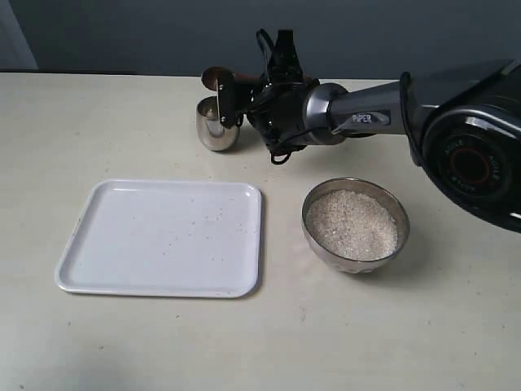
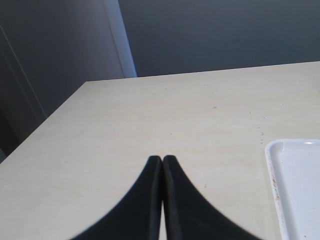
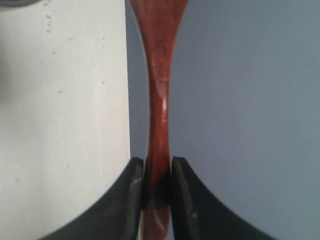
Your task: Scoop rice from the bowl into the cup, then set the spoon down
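Note:
My right gripper (image 1: 228, 96) reaches across to the back of the table and is shut on the handle of the reddish-brown wooden spoon (image 3: 159, 100). The spoon's oval head (image 1: 215, 78) hangs just above the small steel cup (image 1: 214, 126), which stands upright. In the right wrist view the gripper (image 3: 158, 172) has the handle pinched between both black fingers. The wide steel bowl (image 1: 394, 205) holds white rice (image 1: 352, 224) at the front right. My left gripper (image 2: 162, 161) is shut on nothing above bare table; the exterior view does not show it.
A white rectangular tray (image 1: 163, 236) lies left of the bowl with nothing on it; its corner (image 2: 295, 185) shows in the left wrist view. The table's back edge runs just behind the cup.

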Tool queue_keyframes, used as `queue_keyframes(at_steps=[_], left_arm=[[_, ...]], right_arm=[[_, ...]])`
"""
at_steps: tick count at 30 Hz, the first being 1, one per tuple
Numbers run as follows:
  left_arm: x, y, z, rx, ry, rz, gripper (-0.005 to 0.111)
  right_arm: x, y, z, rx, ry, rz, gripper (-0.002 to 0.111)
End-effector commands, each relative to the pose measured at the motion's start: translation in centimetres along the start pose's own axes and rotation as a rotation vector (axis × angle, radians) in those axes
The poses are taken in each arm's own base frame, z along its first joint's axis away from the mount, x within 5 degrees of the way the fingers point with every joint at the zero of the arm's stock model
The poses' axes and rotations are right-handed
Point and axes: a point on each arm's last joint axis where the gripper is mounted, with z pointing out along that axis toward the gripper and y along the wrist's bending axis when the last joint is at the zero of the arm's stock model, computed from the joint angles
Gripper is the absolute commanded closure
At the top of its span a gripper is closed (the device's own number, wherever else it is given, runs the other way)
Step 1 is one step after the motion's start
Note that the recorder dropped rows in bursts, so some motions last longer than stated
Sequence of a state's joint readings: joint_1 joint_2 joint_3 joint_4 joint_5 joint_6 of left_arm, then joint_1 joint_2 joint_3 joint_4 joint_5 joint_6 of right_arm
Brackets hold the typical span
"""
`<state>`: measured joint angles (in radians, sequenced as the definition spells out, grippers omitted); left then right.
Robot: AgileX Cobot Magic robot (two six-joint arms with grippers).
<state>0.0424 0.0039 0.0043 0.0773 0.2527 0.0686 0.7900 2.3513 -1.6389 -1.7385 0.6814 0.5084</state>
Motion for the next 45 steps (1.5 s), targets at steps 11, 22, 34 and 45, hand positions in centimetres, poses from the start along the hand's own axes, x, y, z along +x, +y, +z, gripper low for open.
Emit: queue_keyframes(at_steps=[11, 22, 34, 45], left_arm=[[-0.3, 0.0, -0.1, 0.003, -0.022, -0.001, 0.106], [-0.3, 0.0, -0.1, 0.003, -0.022, -0.001, 0.106], [-0.3, 0.0, -0.1, 0.003, -0.022, -0.001, 0.106], [-0.3, 0.0, -0.1, 0.003, -0.022, -0.001, 0.106]], right_arm=[[0.0, -4.4, -4.9, -0.131, 0.062, 0.267, 0.109], [-4.2, -4.0, -12.8, -0.457, -0.021, 0.318, 0.109], [-7.2, 0.1, -17.2, -0.923, -0.101, 0.343, 0.109], [-8.2, 5.2, -15.3, -1.036, -0.040, 0.319, 0.109]])
